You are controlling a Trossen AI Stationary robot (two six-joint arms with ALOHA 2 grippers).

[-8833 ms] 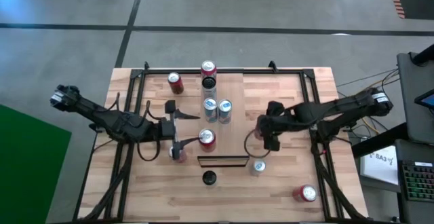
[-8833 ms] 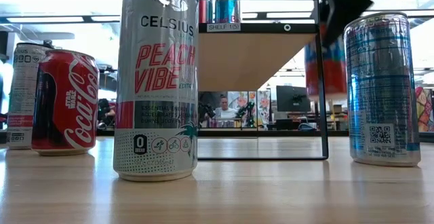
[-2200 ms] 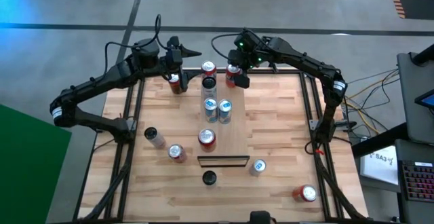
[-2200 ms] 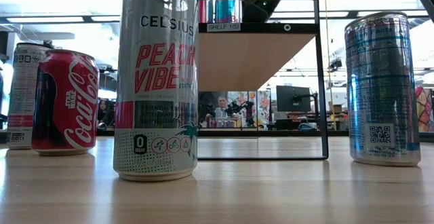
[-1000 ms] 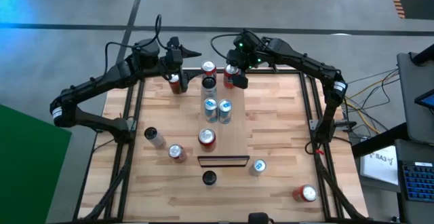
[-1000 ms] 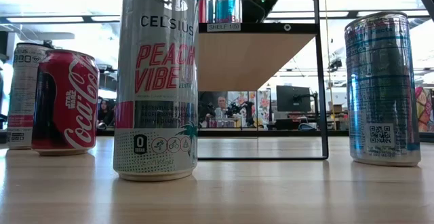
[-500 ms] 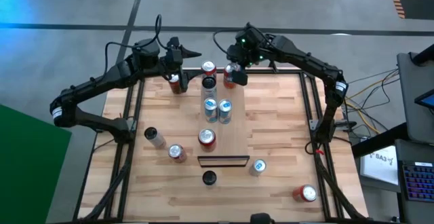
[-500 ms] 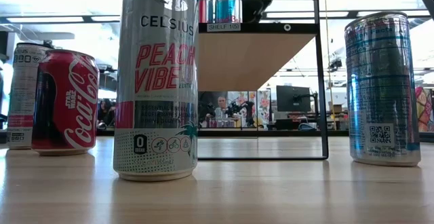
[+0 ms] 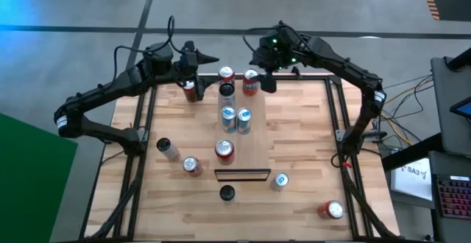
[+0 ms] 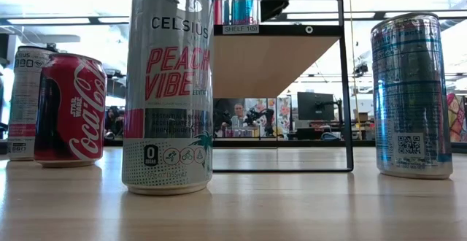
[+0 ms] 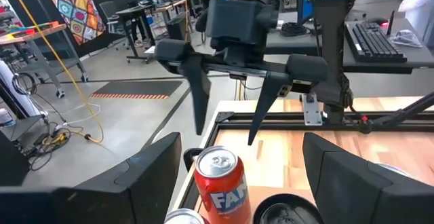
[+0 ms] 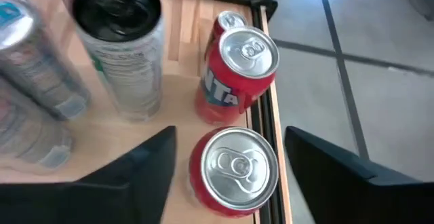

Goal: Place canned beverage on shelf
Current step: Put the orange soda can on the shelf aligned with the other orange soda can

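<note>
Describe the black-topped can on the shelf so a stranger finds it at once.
Find the light wooden shelf along the middle of the table. At the end away from its dark edge, a pale can stands between a red can and two silver-blue cans. Alone on the shelf, it has a black top.

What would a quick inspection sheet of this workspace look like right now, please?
Surface: planked wooden table in a black frame.
Job's things: shelf carries several upright cans; a red can stands at its far end.
Clutter: loose cans on the table's near half.
Grippers: right gripper open, above the red can; left gripper open, by a second red can.
Cables: loops along the arms; floor bundle at right.
Surroundings: grey floor, keyboard, people far behind.
</note>
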